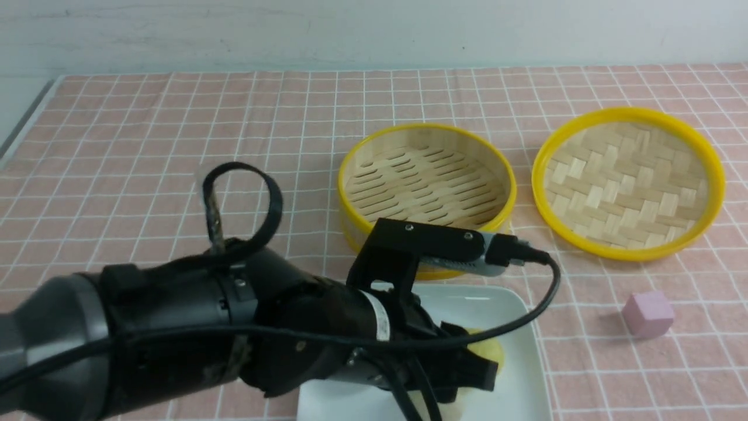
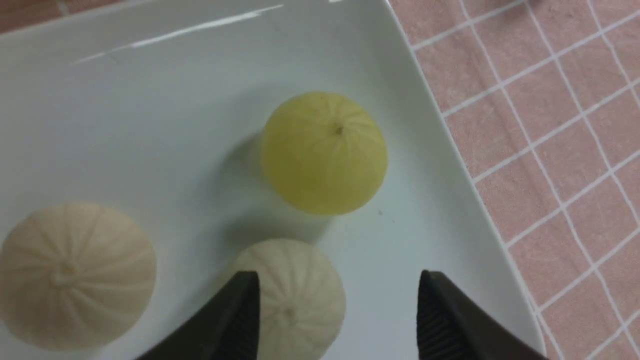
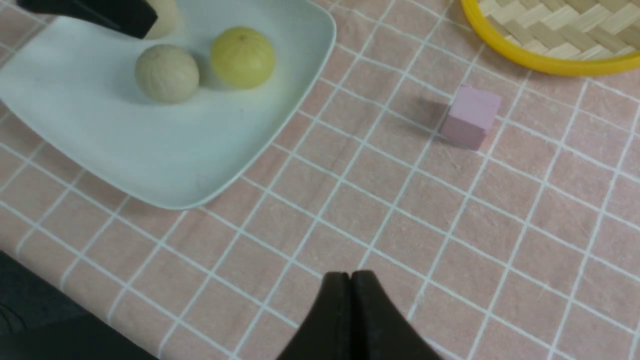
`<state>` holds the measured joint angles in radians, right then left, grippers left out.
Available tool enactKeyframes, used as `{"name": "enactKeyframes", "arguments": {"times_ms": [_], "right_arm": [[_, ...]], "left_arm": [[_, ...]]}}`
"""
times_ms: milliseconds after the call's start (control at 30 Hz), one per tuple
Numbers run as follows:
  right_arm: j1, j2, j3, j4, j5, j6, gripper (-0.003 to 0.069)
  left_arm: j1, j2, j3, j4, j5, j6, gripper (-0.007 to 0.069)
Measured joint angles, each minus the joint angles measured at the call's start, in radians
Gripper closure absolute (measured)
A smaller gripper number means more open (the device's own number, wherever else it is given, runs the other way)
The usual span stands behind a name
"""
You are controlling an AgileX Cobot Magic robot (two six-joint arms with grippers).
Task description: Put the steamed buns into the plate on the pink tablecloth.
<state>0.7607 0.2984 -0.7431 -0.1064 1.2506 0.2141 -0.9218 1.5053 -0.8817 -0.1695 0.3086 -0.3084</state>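
All three steamed buns sat in the white square plate [image 2: 150,100] at the near edge of the pink tablecloth [image 1: 175,146]. The yellow bun [image 2: 324,152] was close to the plate's right rim, one beige bun [image 2: 300,270] was just beside it, and the other beige bun [image 2: 75,275] was further off. My left gripper [image 2: 339,285] hung over them, jaws wide apart, gripping nothing. My right gripper [image 3: 350,275] was over bare cloth, jaws pressed together, empty. The pink cube [image 1: 647,314] sat right of the plate.
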Motion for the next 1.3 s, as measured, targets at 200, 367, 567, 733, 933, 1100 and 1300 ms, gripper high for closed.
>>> {"name": "enactKeyframes", "arguments": {"times_ms": [200,367,567,733,933,1100,1300], "right_arm": [[0.000,-0.128,0.125,0.050,-0.221,0.019,0.0672],[0.000,-0.149,0.270,0.053,-0.490,0.022,0.0672],[0.000,-0.149,0.427,0.008,-0.845,0.023,0.0667],[0.000,-0.149,0.458,0.000,-0.888,0.025,0.0664],[0.000,-0.149,0.459,-0.002,-0.883,0.026,0.0659],[0.000,-0.149,0.459,-0.002,-0.882,0.026,0.0658],[0.000,-0.149,0.459,-0.002,-0.882,0.026,0.0654]], "left_arm": [[0.000,-0.052,0.000,0.024,0.035,0.000,0.0197],[0.000,-0.130,0.000,0.028,0.066,0.000,0.0339],[0.000,-0.197,0.000,0.036,0.121,0.002,0.0608],[0.000,-0.197,0.000,0.038,0.137,0.002,0.0623],[0.000,-0.197,0.000,0.039,0.159,0.002,0.0623],[0.000,-0.197,0.000,0.039,0.173,0.002,0.0623],[0.000,-0.197,0.000,0.039,0.184,0.002,0.0623]]}}
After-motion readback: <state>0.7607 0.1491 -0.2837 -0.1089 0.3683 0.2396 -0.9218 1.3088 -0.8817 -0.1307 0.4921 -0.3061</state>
